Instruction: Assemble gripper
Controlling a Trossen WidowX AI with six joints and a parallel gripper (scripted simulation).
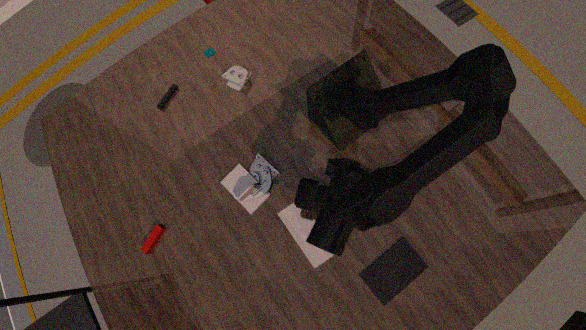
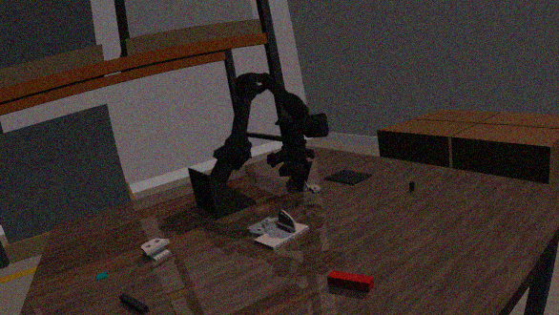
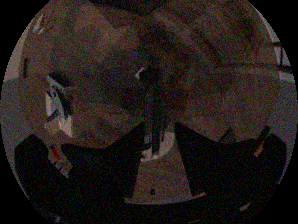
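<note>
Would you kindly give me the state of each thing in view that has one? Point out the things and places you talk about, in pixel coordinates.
claw (image 1: 310, 215) (image 2: 300, 185) (image 3: 160, 125): closed on a pale part (image 2: 313, 189) (image 3: 168, 142)
white two-holed plate (image 1: 236, 76) (image 2: 155, 246) (image 3: 39, 24): on the table, apart from the grey base
grey base (image 1: 259, 171) (image 2: 263, 227) (image 3: 60, 92): without the plate on top
red block (image 1: 152, 239) (image 2: 350, 281) (image 3: 54, 152): lying down
black stick (image 1: 167, 97) (image 2: 134, 303) (image 3: 25, 67): lying down
dark square (image 1: 394, 270) (image 2: 348, 177) (image 3: 227, 135): flat

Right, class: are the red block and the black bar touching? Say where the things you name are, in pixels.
Apart: the top view shows wide tabletop between the red block (image 1: 153, 239) (image 2: 350, 282) and black bar (image 1: 168, 97) (image 2: 134, 303).
</note>
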